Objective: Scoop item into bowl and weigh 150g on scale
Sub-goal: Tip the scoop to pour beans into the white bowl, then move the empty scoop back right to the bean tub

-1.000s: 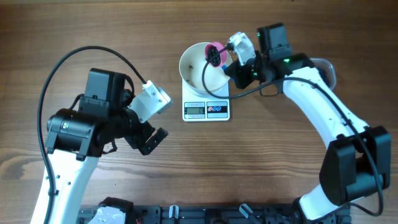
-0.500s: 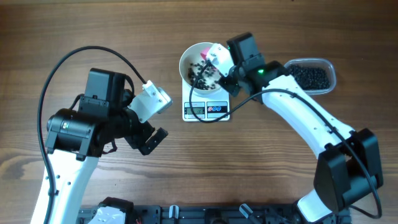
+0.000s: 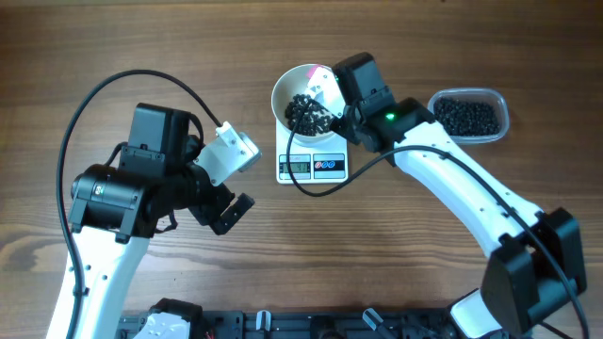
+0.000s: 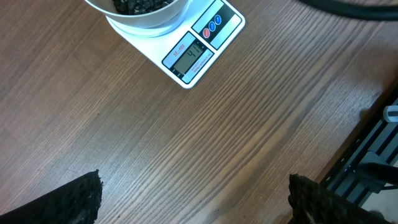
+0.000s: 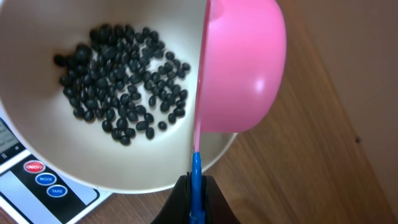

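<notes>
So far only a thin layer of beans (image 5: pixel 124 93) sits in the bowl (image 5: pixel 37 149) on the scale (image 4: pixel 186 50), with more probably needed, while the right gripper (image 5: pixel 194 199) clamps the tipped pink scoop (image 5: pixel 242 68) and the left gripper (image 4: pixel 193 202) gapes empty.

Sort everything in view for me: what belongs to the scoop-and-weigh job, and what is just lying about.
Belongs to the job: black beans, white bowl, scale, pink scoop in the right fingers, clear tub of beans.
Just lying about: idle open left fingers, black cable, rack at the near edge.
</notes>
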Tool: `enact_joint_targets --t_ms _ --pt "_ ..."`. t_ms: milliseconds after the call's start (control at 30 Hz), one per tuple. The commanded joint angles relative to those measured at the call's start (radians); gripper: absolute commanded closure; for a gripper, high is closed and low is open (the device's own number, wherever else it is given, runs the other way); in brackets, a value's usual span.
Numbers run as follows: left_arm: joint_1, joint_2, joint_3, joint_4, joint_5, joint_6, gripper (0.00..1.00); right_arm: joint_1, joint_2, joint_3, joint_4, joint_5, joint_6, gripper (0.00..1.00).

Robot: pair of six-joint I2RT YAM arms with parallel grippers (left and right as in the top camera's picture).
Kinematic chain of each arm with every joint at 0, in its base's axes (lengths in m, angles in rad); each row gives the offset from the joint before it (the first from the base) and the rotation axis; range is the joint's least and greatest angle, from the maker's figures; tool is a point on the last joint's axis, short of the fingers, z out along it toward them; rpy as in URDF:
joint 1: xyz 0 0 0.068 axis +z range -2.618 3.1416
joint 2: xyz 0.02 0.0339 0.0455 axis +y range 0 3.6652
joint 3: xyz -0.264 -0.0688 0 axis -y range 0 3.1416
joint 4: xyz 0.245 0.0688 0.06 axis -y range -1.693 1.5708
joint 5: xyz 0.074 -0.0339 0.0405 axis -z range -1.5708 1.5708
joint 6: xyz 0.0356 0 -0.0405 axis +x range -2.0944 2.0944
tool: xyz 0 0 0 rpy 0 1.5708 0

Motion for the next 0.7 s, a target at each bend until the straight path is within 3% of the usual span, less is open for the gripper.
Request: enact_joint_targets --t_ms 0,133,433,667 --pt "0.005 0.004 0.006 0.000 0.001 0.022 0.00 0.000 -0.064 0.006 -0.008 0.023 0.116 0.95" --pt "0.005 0.004 0.006 0.000 0.001 0.022 0.00 -0.045 -0.146 0.006 -0.058 0.026 0.245 0.96" --pt "0.005 0.004 0.006 0.000 0.001 0.022 0.00 -0.306 -0.321 0.006 -0.257 0.029 0.621 0.96" --pt "0.005 0.004 0.006 0.000 0.001 0.022 0.00 -0.419 -0.360 0.006 -0.465 0.030 0.782 0.96"
